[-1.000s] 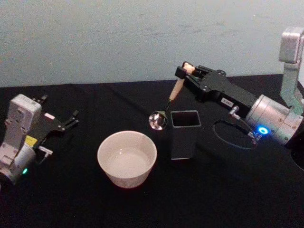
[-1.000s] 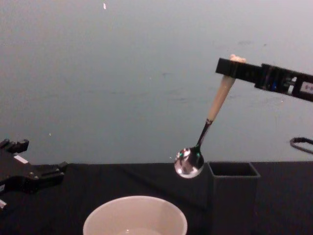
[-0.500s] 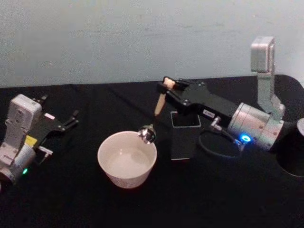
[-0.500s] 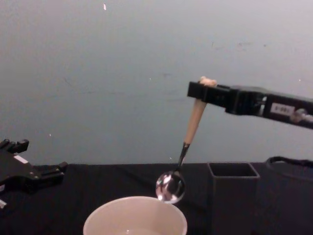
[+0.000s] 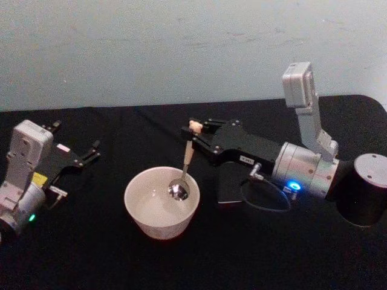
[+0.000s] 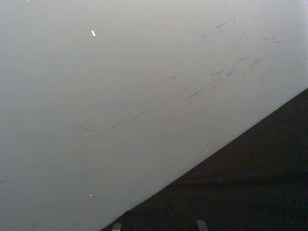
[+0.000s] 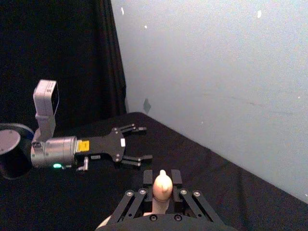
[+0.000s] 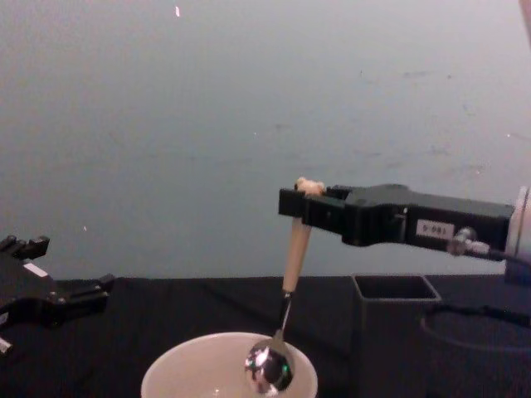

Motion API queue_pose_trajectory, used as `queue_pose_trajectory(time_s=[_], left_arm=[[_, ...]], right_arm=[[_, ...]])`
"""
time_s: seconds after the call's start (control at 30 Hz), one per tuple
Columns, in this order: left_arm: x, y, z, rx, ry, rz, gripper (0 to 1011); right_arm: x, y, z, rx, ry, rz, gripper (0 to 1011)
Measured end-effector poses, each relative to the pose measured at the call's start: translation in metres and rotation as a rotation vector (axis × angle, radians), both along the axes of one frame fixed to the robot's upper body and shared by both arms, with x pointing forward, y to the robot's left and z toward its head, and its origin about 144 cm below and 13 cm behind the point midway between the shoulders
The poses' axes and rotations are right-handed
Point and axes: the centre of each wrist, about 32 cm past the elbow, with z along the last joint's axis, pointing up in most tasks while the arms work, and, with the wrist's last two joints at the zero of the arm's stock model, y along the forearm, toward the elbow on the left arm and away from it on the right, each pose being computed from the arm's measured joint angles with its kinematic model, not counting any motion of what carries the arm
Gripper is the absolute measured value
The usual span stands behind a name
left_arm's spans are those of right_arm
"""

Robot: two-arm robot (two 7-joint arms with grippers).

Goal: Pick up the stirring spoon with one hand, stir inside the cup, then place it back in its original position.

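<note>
The cream cup [image 5: 151, 225] stands at the table's middle, also low in the chest view [image 8: 187, 369]. My right gripper [image 5: 193, 136] is shut on the stirring spoon [image 5: 187, 156] just below its bear head, right above the cup's right side. The spoon hangs nearly upright, its shiny bowl [image 8: 269, 368] down inside the cup's mouth at rim height. The right wrist view shows the bear head [image 7: 162, 184] between my fingers. The dark grey square holder [image 8: 397, 332] stands right of the cup, partly hidden behind the right arm [image 5: 254, 151]. My left gripper [image 5: 86, 156] rests open at the far left.
The dark cylinder [image 5: 363, 188] at the right is a joint of my right arm. A black cable loop [image 5: 264, 199] hangs under the right arm near the holder. A pale wall runs along the black table's back edge.
My right gripper carried the spoon left and down, from beside the holder to over the cup. The spoon's bowl went from outside the rim into the cup's mouth. The left arm stayed still.
</note>
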Motion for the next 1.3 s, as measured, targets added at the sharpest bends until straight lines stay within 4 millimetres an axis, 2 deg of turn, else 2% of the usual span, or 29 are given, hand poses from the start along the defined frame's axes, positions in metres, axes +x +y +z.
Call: queue_pose_trajectory(time_s=[0.83, 1.3], left_arm=[[0.000, 0.000, 0.000, 0.000, 0.000, 0.000, 1001], [0.000, 0.000, 0.000, 0.000, 0.000, 0.000, 1001]], right_arm=[[-0.002, 0.017, -0.008, -0.075, -0.022, 0.090, 216], [0.001, 0.038, -0.007, -0.097, -0.029, 0.108, 216]])
